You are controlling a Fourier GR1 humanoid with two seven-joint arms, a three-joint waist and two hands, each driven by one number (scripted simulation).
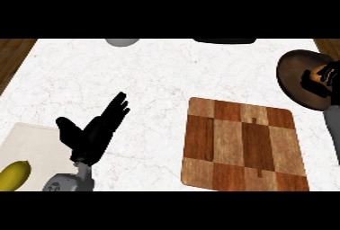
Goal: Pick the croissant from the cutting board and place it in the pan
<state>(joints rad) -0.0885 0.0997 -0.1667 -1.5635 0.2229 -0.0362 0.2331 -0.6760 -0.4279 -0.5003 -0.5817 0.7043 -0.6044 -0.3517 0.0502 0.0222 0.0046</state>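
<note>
Curling over the pan (295, 67), right hand (325, 77) seemingly clutching half-hidden croissant (312, 76), left hand (93, 130) splayed.

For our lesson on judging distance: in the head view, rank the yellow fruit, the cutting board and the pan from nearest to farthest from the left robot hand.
From the left robot hand:
1. Yellow fruit, lower left.
2. Cutting board, to the right.
3. Pan, far upper right.

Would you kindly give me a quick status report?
Left hand open, resting. Right hand curled round croissant over pan. Cutting board bare. Nothing in the way.
</note>
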